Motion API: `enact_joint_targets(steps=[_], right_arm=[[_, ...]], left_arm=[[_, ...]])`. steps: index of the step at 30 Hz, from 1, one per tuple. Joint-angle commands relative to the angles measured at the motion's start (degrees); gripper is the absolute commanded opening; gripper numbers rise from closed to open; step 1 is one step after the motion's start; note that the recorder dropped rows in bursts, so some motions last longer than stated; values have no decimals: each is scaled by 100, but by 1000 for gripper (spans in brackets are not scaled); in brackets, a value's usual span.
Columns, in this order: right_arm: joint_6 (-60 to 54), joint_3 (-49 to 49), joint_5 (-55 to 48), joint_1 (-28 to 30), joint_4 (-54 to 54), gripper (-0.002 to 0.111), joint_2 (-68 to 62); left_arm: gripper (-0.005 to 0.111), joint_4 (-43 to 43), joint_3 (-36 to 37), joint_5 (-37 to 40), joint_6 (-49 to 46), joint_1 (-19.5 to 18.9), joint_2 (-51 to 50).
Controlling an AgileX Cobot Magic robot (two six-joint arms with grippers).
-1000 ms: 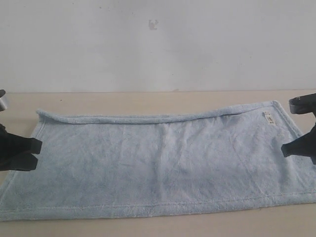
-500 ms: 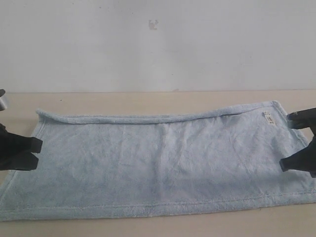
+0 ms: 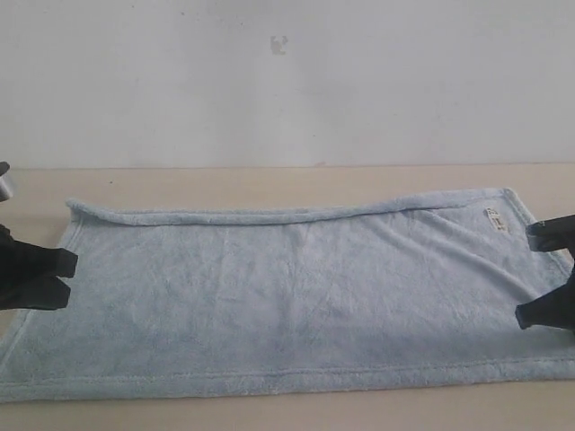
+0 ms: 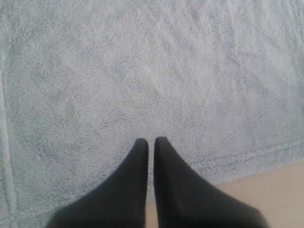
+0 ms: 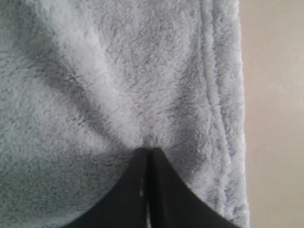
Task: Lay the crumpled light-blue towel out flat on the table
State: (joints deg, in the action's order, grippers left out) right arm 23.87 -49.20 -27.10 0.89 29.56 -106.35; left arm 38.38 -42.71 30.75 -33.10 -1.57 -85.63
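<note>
Towel [image 3: 287, 287]: pale blue terry with a fluffy nap, a hemmed rectangle. It lies nearly flat across the middle and lower frame on the table [image 3: 269, 180], which is beige, matte and faintly grained. The far hem is rolled over.
Label [image 3: 495, 219]: small, white, at the towel's upper right corner; print illegible.
Left gripper [image 4: 151, 141]: black tapered fingers pressed together over the towel's left edge.
Right gripper [image 5: 147, 151]: closed, pressing on the cloth and dragging it near the right hem.

Left pincer [image 4: 151, 141] closed — tips over towel [image 4: 142, 71].
</note>
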Motion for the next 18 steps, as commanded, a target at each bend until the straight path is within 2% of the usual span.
enact_joint_targets(steps=[1, 6, 10, 18], right_arm=[[12, 442, -497, 24, -359, 0, -32], [98, 807, -594, 24, -615, 0, 19], [608, 1085, -614, 24, -649, 0, 200], [728, 1392, 728, -277, -631, 0, 1427]], left_arm=[[4, 40, 34, 40, -22, 31, 32], [4, 40, 34, 154, -22, 31, 32], [4, 19, 34, 267, -36, 31, 32], [4, -2, 34, 282, -122, 31, 32]])
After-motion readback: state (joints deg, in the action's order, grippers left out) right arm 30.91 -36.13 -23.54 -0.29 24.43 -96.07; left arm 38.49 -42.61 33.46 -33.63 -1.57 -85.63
